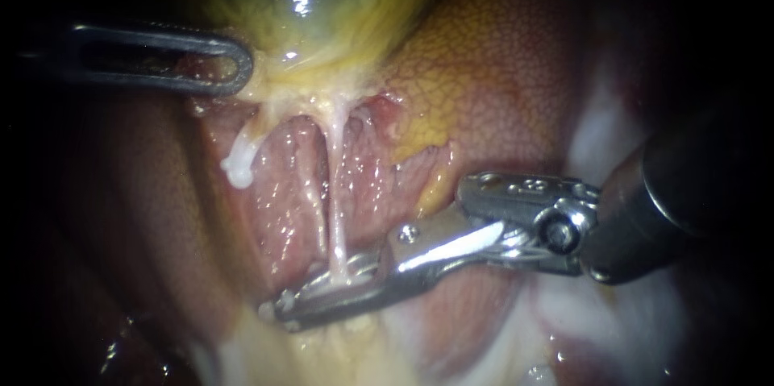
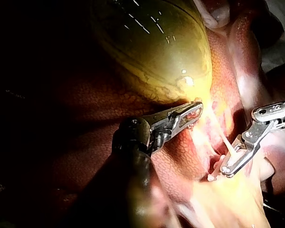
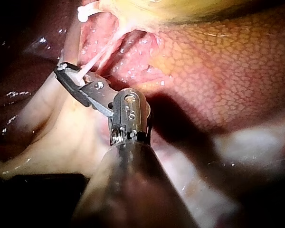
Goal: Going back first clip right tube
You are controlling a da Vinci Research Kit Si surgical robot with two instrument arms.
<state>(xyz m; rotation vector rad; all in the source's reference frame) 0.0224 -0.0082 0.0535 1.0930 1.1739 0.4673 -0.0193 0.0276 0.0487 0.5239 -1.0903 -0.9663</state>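
Endoscope view: set close over the tissue, facing the gallbladder at top and the liver to its right. The left instrument enters from the left, the right instrument from the right.

Left wrist view: sits behind its own shaft and looks along it to the gallbladder. It stands farther off and takes a wider field.

Right wrist view: sits behind its own shaft, very near, and looks along it to the liver.

Shared by all three: the right tube, the right instrument's tip, the gallbladder's edge by the tube, liver surface.
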